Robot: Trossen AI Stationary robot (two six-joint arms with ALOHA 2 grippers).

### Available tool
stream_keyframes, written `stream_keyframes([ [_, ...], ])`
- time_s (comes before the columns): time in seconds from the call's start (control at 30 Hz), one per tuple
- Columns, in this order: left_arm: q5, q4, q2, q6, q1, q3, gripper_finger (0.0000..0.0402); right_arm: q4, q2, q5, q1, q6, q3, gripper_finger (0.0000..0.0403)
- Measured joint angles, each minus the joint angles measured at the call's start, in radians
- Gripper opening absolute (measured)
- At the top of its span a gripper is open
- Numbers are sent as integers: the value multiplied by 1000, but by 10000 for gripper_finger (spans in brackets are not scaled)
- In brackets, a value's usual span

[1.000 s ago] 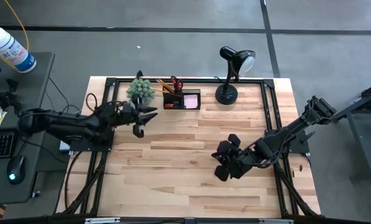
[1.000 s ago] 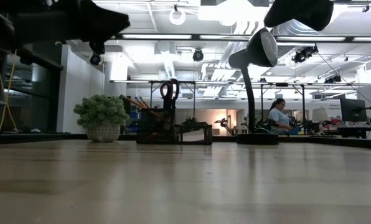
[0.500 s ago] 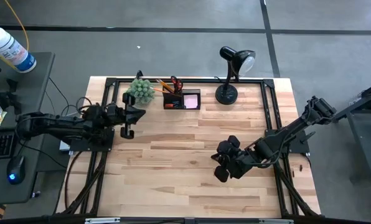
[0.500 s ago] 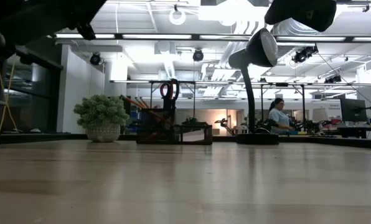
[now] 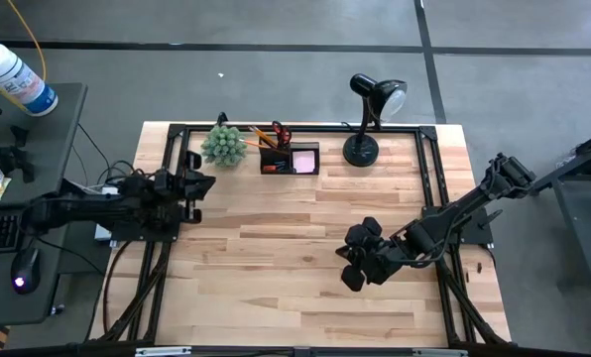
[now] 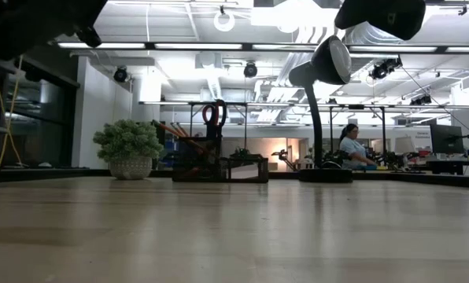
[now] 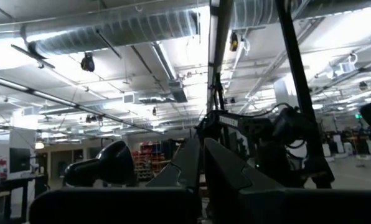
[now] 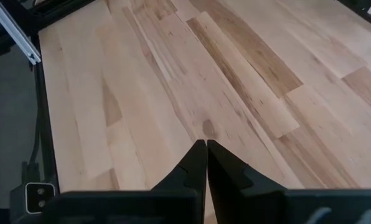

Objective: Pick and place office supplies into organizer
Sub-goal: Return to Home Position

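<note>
Left fingers (image 5: pixel 204 183) pulled back to counter's (image 5: pixel 276 248) left edge; we see them shut, empty. Right fingers (image 8: pixel 197 165) shut, empty, front-right area. Scissors (image 6: pixel 212 114) stand in organizer (image 6: pixel 250 169), back edge.

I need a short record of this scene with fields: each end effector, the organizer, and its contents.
left end effector: shut, empty, over the table's left side
right end effector: shut, empty, over the table's right half
organizer: at the far edge, between plant and lamp
contents: scissors, pencils, pink pad
</note>
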Motion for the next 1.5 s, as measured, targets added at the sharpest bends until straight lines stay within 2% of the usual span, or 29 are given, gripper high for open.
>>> stream_keyframes([
  [0.27, 37, -176, -142, 16, 0, 0, 12, -95, -38, -7, 0, 21, 0, 7],
  [0.53, 67, -301, -313, 18, 0, 0, 12, -169, -113, 88, 0, -1, 0, 7],
  [0.67, 66, -390, -416, 12, 0, 0, 12, -181, -124, 94, 0, -7, 0, 7],
  [0.83, 68, -421, -427, 24, 1, 1, 12, -172, -132, 88, 0, 1, -26, 7],
  [0.97, 62, -462, -427, 34, 1, 0, 12, -76, -165, 85, 3, 24, -105, 7],
  [1.2, 61, -532, -427, 52, 0, 0, 12, 209, -239, 66, -23, 11, -304, 7],
  [1.5, 49, -573, -427, 53, 0, 0, 12, 647, -325, -73, -138, -85, -587, 7],
])
